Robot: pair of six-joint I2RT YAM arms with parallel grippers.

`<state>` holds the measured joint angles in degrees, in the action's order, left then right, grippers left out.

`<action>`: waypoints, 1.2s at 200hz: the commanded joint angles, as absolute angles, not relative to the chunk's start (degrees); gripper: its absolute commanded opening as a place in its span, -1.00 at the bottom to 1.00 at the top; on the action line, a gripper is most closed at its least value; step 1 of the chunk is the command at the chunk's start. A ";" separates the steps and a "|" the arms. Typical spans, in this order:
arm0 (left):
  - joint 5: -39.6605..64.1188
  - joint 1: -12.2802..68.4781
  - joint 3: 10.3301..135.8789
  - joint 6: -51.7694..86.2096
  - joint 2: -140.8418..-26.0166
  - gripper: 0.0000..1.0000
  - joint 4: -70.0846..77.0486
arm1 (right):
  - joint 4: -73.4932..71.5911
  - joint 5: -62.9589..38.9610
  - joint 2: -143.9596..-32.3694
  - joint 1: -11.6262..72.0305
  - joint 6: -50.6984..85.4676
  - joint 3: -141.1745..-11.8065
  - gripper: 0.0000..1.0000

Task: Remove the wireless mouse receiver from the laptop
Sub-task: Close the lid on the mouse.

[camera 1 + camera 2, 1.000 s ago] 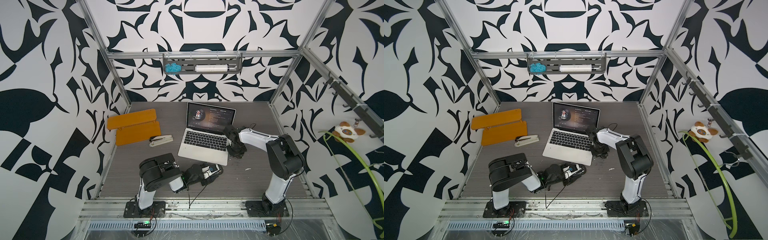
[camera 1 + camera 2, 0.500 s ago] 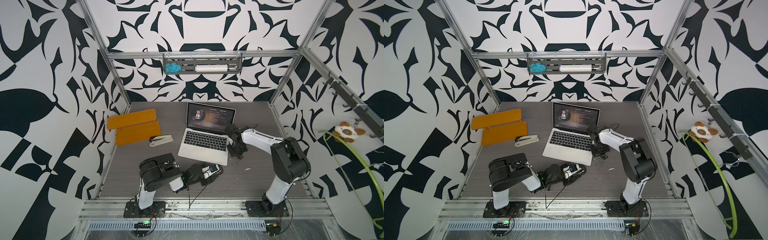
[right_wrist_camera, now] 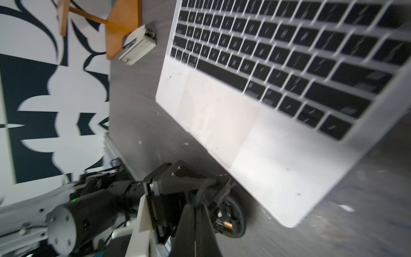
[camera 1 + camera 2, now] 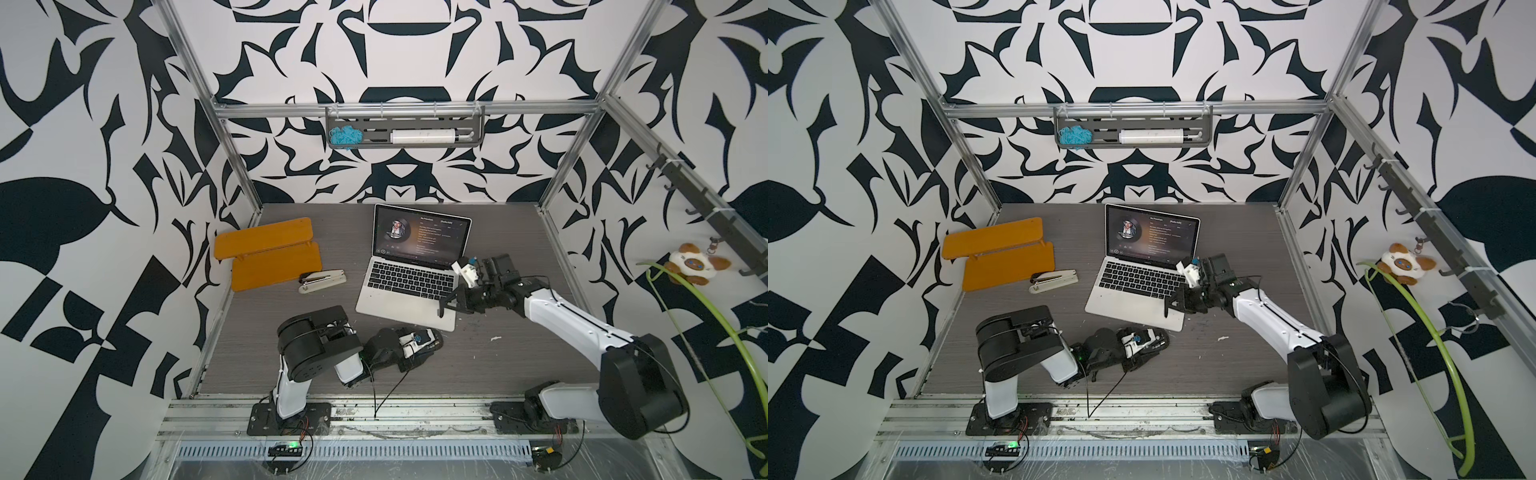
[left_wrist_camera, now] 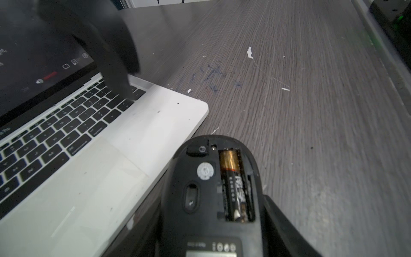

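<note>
Stapler (image 4: pixel 322 281) beside laptop (image 4: pixel 405 305) (mouse (image 5: pixel 200 189) near corner)

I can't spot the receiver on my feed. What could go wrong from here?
1. The right gripper is shut over the laptop's right side, but no receiver shows between its fingers: it may have missed or dropped it.
2. It is raised above the palm rest; a downward move could scrape the laptop.
3. The left gripper holds the mouse belly up nearby, battery exposed: the arms could bump.
</note>
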<state>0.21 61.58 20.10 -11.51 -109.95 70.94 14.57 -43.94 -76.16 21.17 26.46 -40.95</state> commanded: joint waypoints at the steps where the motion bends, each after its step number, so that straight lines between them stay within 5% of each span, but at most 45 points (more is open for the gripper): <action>1: 2.09 59.13 15.45 -10.61 -111.60 0.03 60.19 | -4.46 -57.75 -73.83 21.36 37.10 -36.35 -1.00; 85: 10.64 57.15 13.64 -12.77 -115.04 0.00 66.05 | -19.95 -59.10 -76.35 24.77 45.72 -26.00 -1.00; 240: 15.29 55.20 13.78 -13.07 -118.75 0.01 69.70 | -20.69 -58.84 -81.84 25.84 42.47 -21.51 -1.00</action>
<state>14.87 55.07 16.14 -11.33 -115.00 82.48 -21.89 -59.99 -82.35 25.56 44.31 -22.09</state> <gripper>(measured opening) 0.629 0.039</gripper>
